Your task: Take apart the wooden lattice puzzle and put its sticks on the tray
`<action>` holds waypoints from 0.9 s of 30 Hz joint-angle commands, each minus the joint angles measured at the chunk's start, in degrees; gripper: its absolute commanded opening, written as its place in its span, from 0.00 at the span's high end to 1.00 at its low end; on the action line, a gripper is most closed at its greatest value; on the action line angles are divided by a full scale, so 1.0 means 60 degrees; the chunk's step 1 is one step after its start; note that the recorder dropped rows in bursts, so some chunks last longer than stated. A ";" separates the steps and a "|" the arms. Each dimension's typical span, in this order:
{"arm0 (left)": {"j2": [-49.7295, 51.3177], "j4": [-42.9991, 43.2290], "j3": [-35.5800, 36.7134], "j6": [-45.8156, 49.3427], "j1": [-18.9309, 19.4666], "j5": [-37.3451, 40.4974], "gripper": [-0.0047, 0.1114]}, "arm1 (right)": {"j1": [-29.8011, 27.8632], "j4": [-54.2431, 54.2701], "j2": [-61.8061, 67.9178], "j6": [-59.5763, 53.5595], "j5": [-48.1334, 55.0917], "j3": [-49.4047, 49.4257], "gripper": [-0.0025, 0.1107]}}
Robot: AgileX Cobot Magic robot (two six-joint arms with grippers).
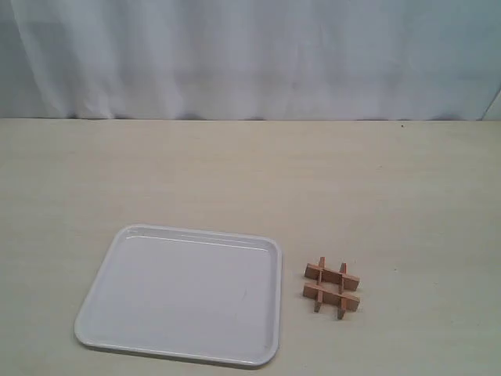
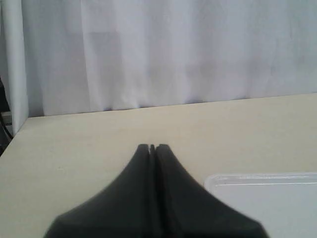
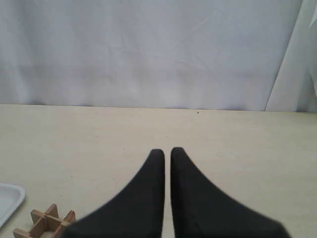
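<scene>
The wooden lattice puzzle point(image 1: 333, 287) lies assembled on the table, its four reddish-brown sticks interlocked in a hash shape, just right of the tray point(image 1: 180, 298). The tray is white, flat and holds nothing. Neither arm shows in the exterior view. In the left wrist view my left gripper point(image 2: 152, 147) is shut with nothing in it, above the table beside a corner of the tray point(image 2: 267, 198). My right gripper point(image 3: 167, 151) has its black fingers nearly together, holding nothing, with only a thin slit between them. The puzzle point(image 3: 47, 223) and a tray corner point(image 3: 9, 198) show at that view's edge.
A white curtain point(image 1: 250, 55) hangs along the table's far edge. The pale tabletop point(image 1: 250, 180) stretches bare behind the tray and puzzle. The tray's front rim lies close to the near table edge.
</scene>
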 commanded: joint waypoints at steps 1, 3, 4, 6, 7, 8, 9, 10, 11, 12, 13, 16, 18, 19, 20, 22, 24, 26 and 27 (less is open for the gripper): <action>0.0004 -0.0055 0.0005 -0.0050 -0.0071 -0.0065 0.96 | 0.0021 -0.0012 -0.0042 -0.0004 -0.0009 0.0028 0.94; 0.0004 -0.0055 0.0005 -0.0050 -0.0071 -0.0065 0.96 | 0.0021 -0.0012 -0.0042 -0.0032 -0.0009 0.0028 0.94; 0.0004 -0.0055 0.0005 -0.0050 -0.0071 -0.0065 0.96 | 0.0021 -0.0012 -0.0042 -0.0032 -0.0009 0.0028 0.94; 0.0004 -0.0055 0.0005 -0.0050 -0.0071 -0.0065 0.96 | 0.0021 -0.0012 -0.0042 -0.0012 -0.0009 0.0028 0.94; 0.0004 -0.0055 0.0005 -0.0050 -0.0071 -0.0065 0.96 | 0.0021 -0.0012 -0.0042 -0.0011 -0.0009 0.0028 0.94; 0.0004 -0.0055 0.0005 -0.0050 -0.0071 -0.0065 0.96 | 0.0021 -0.0012 -0.0042 -0.0011 -0.0009 0.0028 0.94; 0.0004 -0.0055 0.0005 -0.0050 -0.0071 -0.0065 0.96 | 0.0021 -0.0012 -0.0042 -0.0011 -0.0009 0.0028 0.94; 0.0004 -0.0055 0.0005 -0.0050 -0.0071 -0.0065 0.96 | 0.0021 -0.0012 -0.0042 -0.0011 -0.0009 0.0028 0.94; 0.0004 -0.0055 0.0005 -0.0050 -0.0071 -0.0065 0.96 | 0.0021 -0.0012 -0.0042 -0.0011 -0.0009 0.0028 0.94; 0.0004 -0.0055 0.0005 -0.0050 -0.0071 -0.0065 0.96 | 0.0021 -0.0012 -0.0042 -0.0011 -0.0009 0.0028 0.94; 0.0004 -0.0055 0.0005 -0.0050 -0.0071 -0.0065 0.96 | 0.0021 -0.0012 -0.0042 -0.0011 -0.0009 0.0028 0.94; 0.0004 -0.0055 0.0005 -0.0050 -0.0106 -0.0065 0.96 | 0.0021 -0.0012 -0.0042 -0.0011 -0.0009 0.0028 0.94; 0.0004 -0.0055 0.0005 -0.0050 -0.0251 -0.0065 0.96 | 0.0021 -0.0012 -0.0042 -0.0011 -0.0009 0.0028 0.94; 0.0004 -0.0055 0.0005 -0.0050 -0.0300 -0.0065 0.96 | 0.0021 -0.0012 -0.0042 -0.0011 -0.0009 0.0028 0.94; 0.0004 -0.0055 0.0005 -0.0050 -0.0349 -0.0065 0.96 | 0.0021 -0.0012 -0.0042 -0.0011 -0.0009 0.0028 0.94; 0.0004 -0.0055 0.0005 -0.0050 -0.0367 -0.0065 0.96 | 0.0021 -0.0029 -0.0042 -0.0036 -0.0083 0.0028 0.94; 0.0004 -0.0055 0.0005 -0.0050 -0.0367 -0.0065 0.96 | 0.0021 -0.0029 -0.0042 -0.0036 -0.0362 0.0028 0.94; 0.0004 -0.0055 0.0005 -0.0050 -0.0367 -0.0065 0.96 | 0.0021 -0.0029 -0.0042 -0.0036 -0.0569 0.0028 0.94; 0.0004 -0.0055 0.0005 -0.0050 -0.0367 -0.0065 0.96 | 0.0021 -0.0029 -0.0042 -0.0036 -0.0569 0.0028 0.94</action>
